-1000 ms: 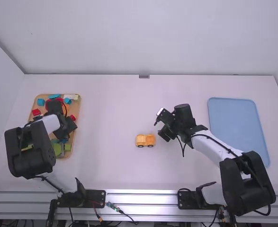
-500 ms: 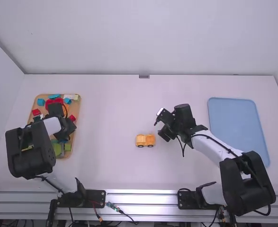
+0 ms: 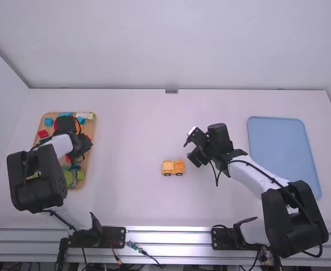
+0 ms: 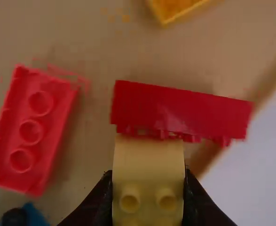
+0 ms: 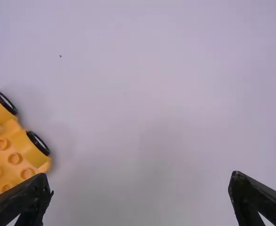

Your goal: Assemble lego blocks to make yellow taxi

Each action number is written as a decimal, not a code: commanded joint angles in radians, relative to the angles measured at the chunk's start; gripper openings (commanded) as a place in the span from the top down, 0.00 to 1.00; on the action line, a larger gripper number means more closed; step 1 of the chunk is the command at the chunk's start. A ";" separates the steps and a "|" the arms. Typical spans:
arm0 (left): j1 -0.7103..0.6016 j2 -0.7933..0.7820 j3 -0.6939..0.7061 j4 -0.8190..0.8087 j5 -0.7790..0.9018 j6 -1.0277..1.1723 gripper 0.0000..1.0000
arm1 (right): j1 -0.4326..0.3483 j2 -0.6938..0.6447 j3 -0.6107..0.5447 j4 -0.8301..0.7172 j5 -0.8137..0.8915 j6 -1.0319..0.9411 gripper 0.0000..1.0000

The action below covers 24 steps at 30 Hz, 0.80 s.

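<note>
Pinching pale yellow plastic block (image 4: 149, 162), likely light and hard, best held by flat sides, in left hand (image 4: 148, 188) near brown wooden tray (image 3: 93, 127) edge. Holding right hand (image 5: 141, 180) open.

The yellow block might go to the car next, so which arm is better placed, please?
Left, I'd say: the left claw grips the yellow block, while the right claw, though nearer the car, is open and empty.

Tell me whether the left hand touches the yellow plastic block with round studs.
Touching. In the left wrist view, the left hand has a finger against either side of the block.
</note>
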 commanded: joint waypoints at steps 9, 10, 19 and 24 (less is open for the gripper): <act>-0.273 -0.115 0.022 -0.006 -0.038 0.085 0.98 | -0.058 -0.193 0.022 -0.016 0.001 0.307 0.00; -0.292 -0.124 0.022 -0.006 -0.038 0.087 0.98 | -0.068 -0.200 0.021 -0.016 0.001 0.331 0.00; -0.626 -0.178 0.044 -0.021 0.195 0.409 0.98 | -0.277 -0.251 0.020 -0.098 0.001 0.598 0.00; -0.824 -0.161 0.110 -0.061 0.203 0.557 0.98 | -0.401 -0.254 0.020 -0.170 0.002 0.649 0.00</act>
